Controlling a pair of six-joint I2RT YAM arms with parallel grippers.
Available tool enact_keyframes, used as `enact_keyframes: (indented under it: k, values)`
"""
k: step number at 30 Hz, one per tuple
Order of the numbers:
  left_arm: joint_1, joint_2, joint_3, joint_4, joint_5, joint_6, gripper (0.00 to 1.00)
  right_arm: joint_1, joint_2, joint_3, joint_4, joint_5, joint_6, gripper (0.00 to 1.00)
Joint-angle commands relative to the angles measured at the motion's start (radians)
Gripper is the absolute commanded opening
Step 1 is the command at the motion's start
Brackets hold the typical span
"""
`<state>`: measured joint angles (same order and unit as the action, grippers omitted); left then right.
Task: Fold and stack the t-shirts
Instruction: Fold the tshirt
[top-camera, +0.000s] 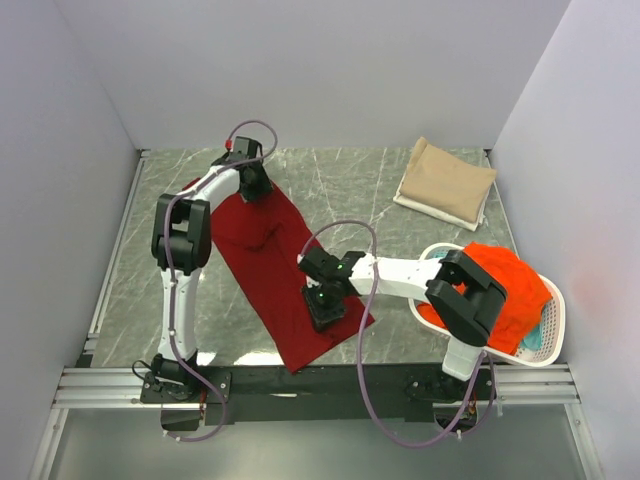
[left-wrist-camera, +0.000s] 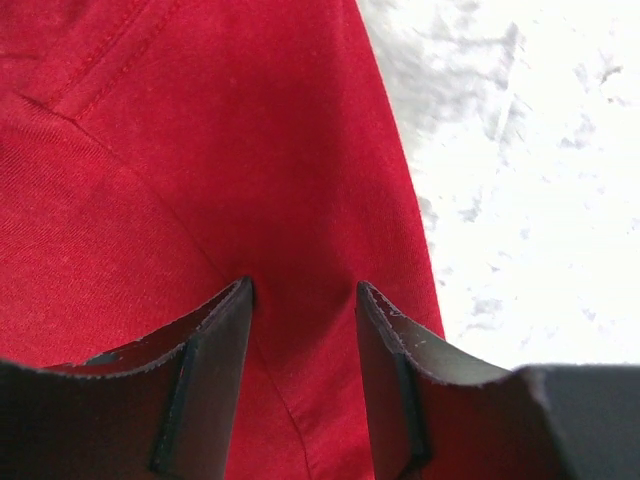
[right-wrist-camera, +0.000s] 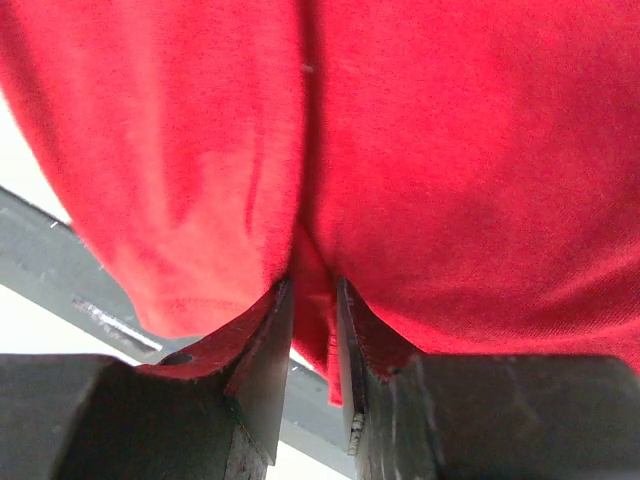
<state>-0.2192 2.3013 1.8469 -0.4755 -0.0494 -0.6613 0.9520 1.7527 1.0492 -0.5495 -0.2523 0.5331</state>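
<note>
The dark red shirt lies as a long band slantwise on the tabletop, from near the far left corner down to the middle of the near edge. It looks narrowed lengthwise, which would suit an end-to-end fold next.

The right gripper sits on the shirt's near end. Its jaws are narrow and pinch a ridge of the red cloth between them, so that end can likely be lifted and carried over. The left gripper is at the far end, just inside the shirt's side edge. Its jaws stand about half-wide astride the cloth, with nothing clamped between them, probably poised to take or pin that end while the other is moved.

A tan shirt lies folded at the far right corner, well clear of the work, and looks like the start of the stack. The basket by the right edge holds an orange-red shirt heaped over something teal, apparently waiting their turn
</note>
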Motion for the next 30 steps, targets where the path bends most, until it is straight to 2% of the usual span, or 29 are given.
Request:
enact_keyframes:
  k: [1, 8, 11, 15, 21, 30]
  values:
    - [-0.023, -0.014, 0.034, -0.034, 0.031, 0.016, 0.51, 0.018, -0.019, 0.075, -0.039, 0.015, -0.033, 0.32]
    - [-0.023, -0.182, 0.075, -0.089, 0.020, -0.001, 0.52, 0.007, -0.098, 0.143, -0.135, 0.111, -0.113, 0.33]
    - [-0.017, -0.235, 0.032, -0.106, 0.020, -0.017, 0.53, -0.005, -0.087, 0.117, -0.115, 0.123, -0.124, 0.33]
    - [-0.002, -0.272, -0.110, -0.100, 0.029, -0.038, 0.52, -0.019, -0.065, 0.061, -0.046, 0.124, -0.122, 0.32]
    - [0.021, -0.250, -0.210, -0.097, 0.016, -0.064, 0.52, -0.018, -0.030, 0.017, 0.023, 0.091, -0.110, 0.32]
    - [0.027, -0.115, -0.183, -0.095, -0.026, -0.090, 0.51, -0.007, -0.004, -0.043, 0.102, -0.025, -0.081, 0.32]
